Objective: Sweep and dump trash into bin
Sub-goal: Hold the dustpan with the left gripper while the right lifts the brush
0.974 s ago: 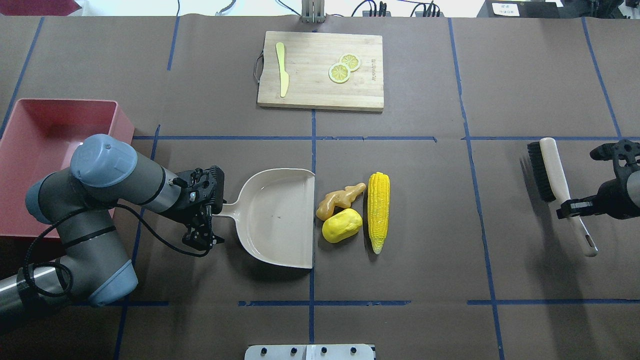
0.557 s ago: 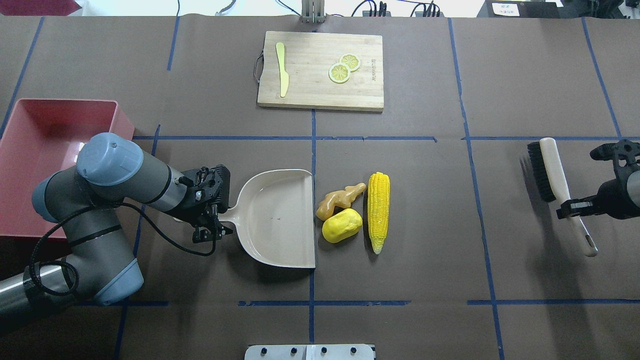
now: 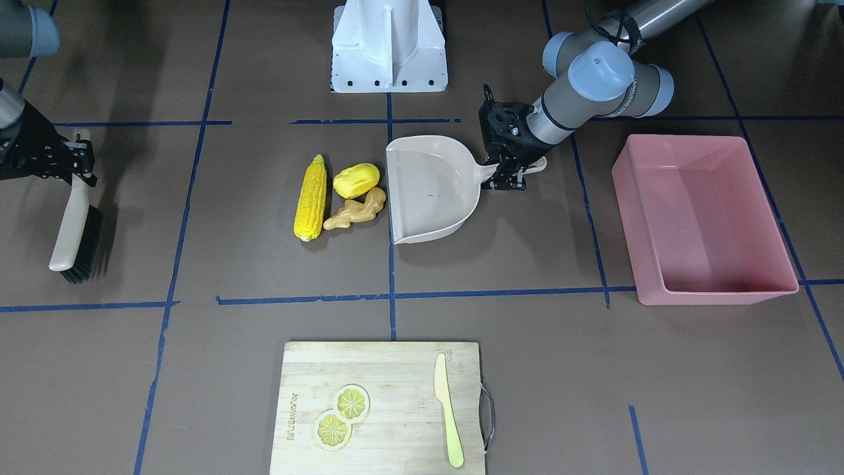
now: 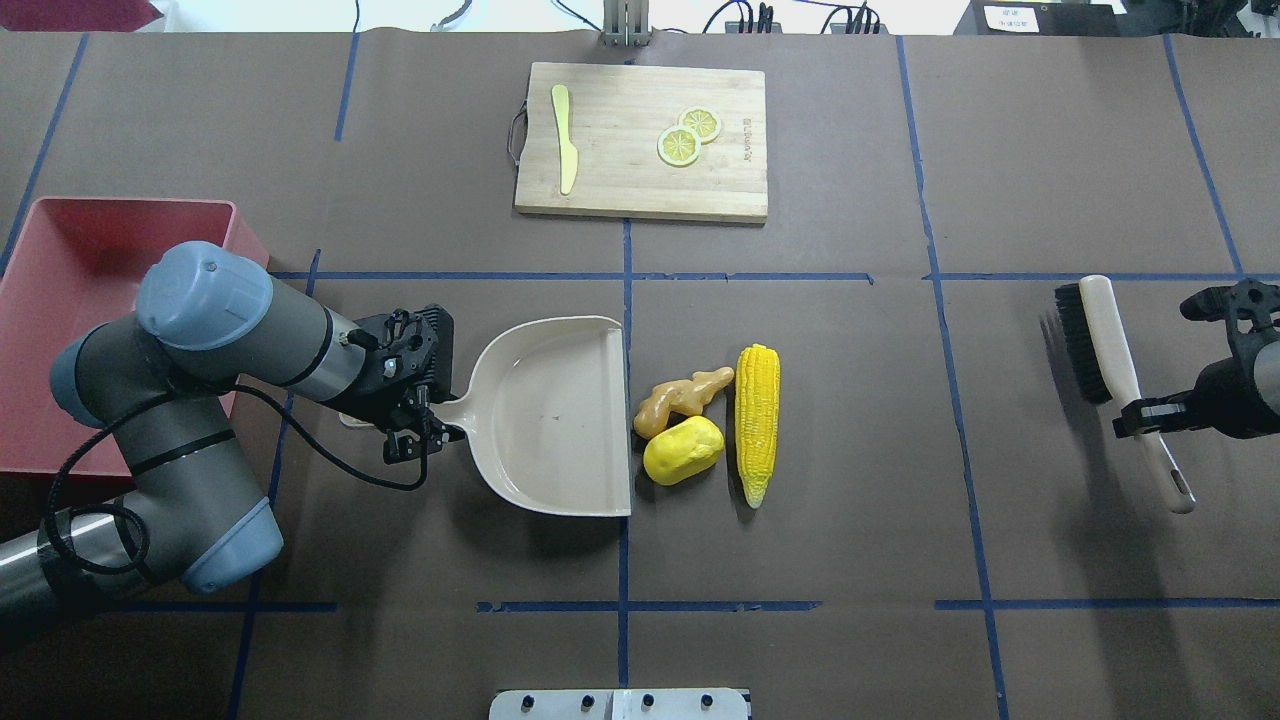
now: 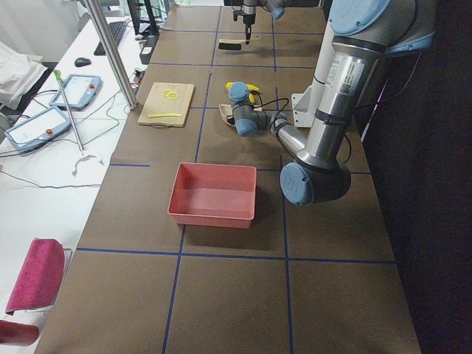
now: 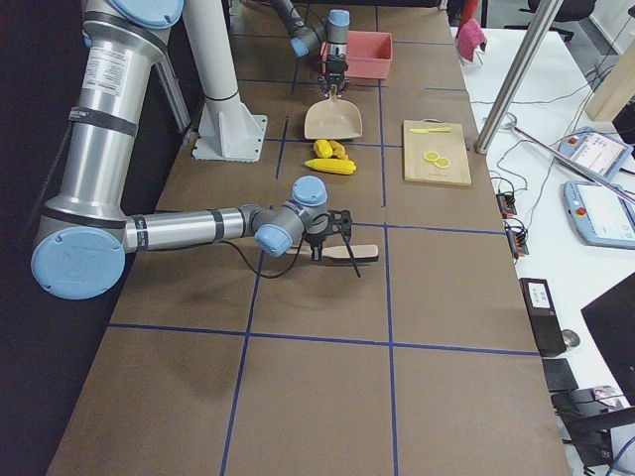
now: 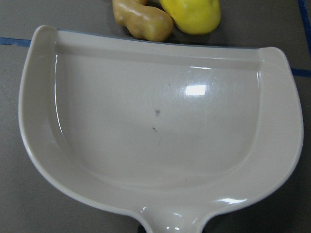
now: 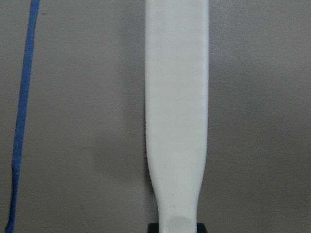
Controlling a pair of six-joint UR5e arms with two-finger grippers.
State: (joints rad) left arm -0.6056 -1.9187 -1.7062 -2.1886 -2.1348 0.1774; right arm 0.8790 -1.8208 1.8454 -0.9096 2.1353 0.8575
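Going left to right in the overhead view, with everything placed off the dustpan (image 4: 550,420). The pink bin (image 4: 70,290) sits on the surface (image 4: 800,560) well to the left of the dustpan, open side up, and the left arm's elbow hangs over part of it. Next up, the left fingers (image 4: 415,445) are clenched on the dustpan's handle at its left end, so the beige pan sticks out to the right with its wide open mouth pointing away from the bin. All the trash is on the surface just off the dustpan's mouth, none of it in the pan or the bin. The tan ginger root (image 4: 680,397) and the yellow potato (image 4: 683,451) are right at the dustpan's lip, ginger farther from the robot and potato nearer. They're so close I honestly can't say if they touch it. The corn cob (image 4: 757,420) lies just past those two, parallel to the dustpan's mouth, pointy end toward the robot. Beyond the dustpan, on the side away from the robot, there's a wooden cutting board (image 4: 620,190) with a yellow knife (image 4: 565,150) and two lemon slices (image 4: 688,135) on it. Way off to the right of the dustpan is the brush (image 4: 1100,340), bristles facing the dustpan. The right fingers (image 4: 1128,418) are grasping its pale handle, and I can't tell if it's resting on the surface.
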